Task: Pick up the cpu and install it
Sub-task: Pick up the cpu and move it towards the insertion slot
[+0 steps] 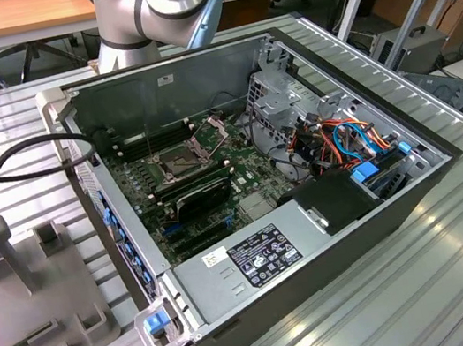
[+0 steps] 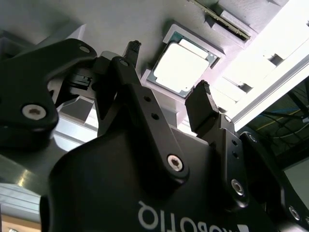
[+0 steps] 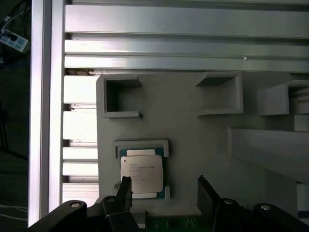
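Noting the cpu [image 3: 141,173] lying flat, metal top up, in the shallow walled nest of the grey fixture plate [image 3: 193,130] (not yet lifted, nowhere near a socket). Sitting toward one edge of the fixture plate, near the slotted aluminium table [image 3: 169,43] showing past that edge. Being square, offering no long axis; sides running parallel to the nest walls and to the fixture plate's edge.

Hovering the gripper [image 3: 163,186] above the fixture plate, fingers pointing down at it, cpu lying ahead of and below the tips. Judging from the first wrist view: not centred, one fingertip [image 3: 125,186] overlapping the cpu's edge, the other standing well off over bare fixture plate. Looking more centred in the second wrist view (angle differing), cpu [image 2: 181,65] showing between both tips of the gripper [image 2: 169,67].

Spreading wide, jaws parted clearly more than the cpu's width, gripping nothing, touching nothing.

Standing beside the fixture plate [image 1: 55,294] in the exterior view: open computer case [image 1: 336,208].
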